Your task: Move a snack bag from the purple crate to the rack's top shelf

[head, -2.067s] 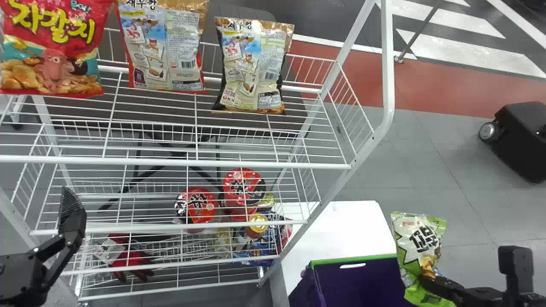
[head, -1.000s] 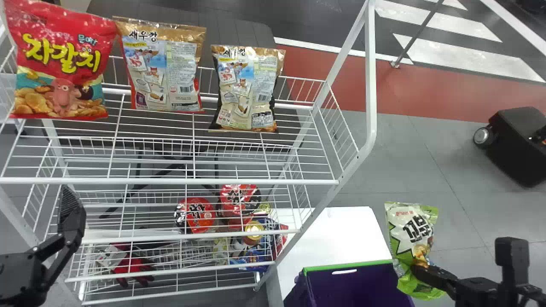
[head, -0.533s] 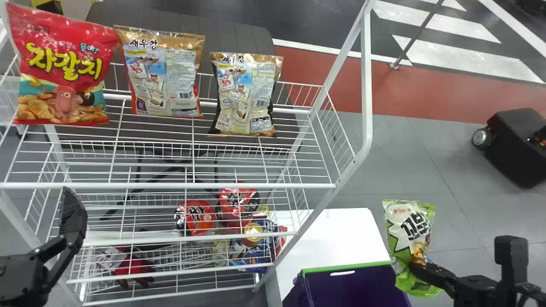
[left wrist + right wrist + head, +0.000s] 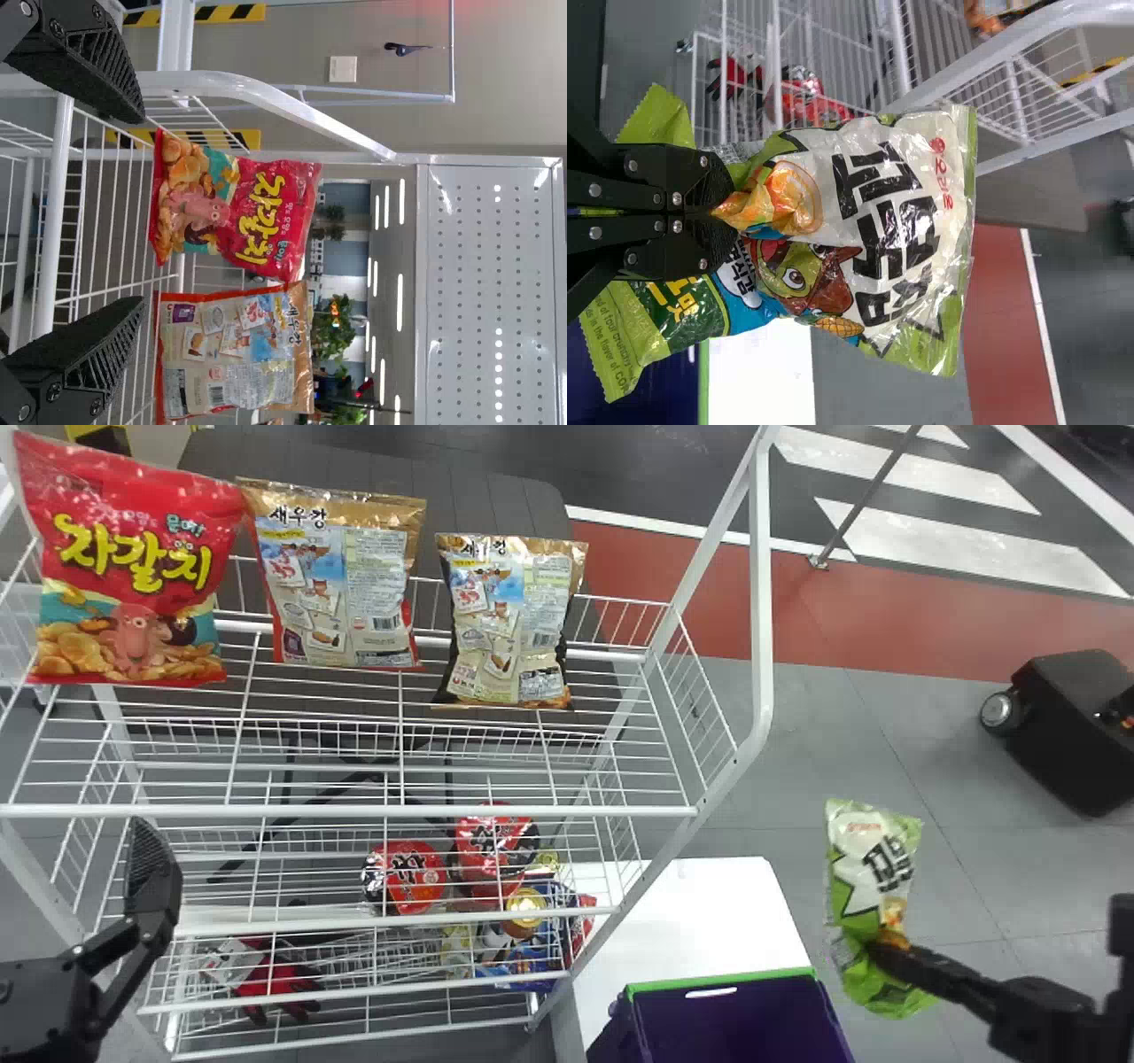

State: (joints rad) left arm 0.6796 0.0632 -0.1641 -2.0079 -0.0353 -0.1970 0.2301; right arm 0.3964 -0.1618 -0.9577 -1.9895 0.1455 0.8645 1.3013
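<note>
Clamped between the fingers of the right gripper point(image 4: 731, 212), a green bag point(image 4: 855, 859) is held upright just to the right of the crate point(image 4: 762, 977), well apart from the rack. The pinch sits below the bag's middle, leaving the lower end hanging under the fingers; that end looks the likeliest to catch. A good carry would lift it well above the top shelf's front rail point(image 4: 354, 811), swing it in front of the white side post point(image 4: 761, 602) and only then move it inward. The wires beside the right-hand gold bag point(image 4: 509, 620) look a fair spot, approached slowly so nothing topples. The grip should stay firm without crushing the film, loosening only once the bottom rests and the bag stands or leans steadily. The left gripper point(image 4: 142, 210), fingers spread, is parked by the rack's left side.
</note>
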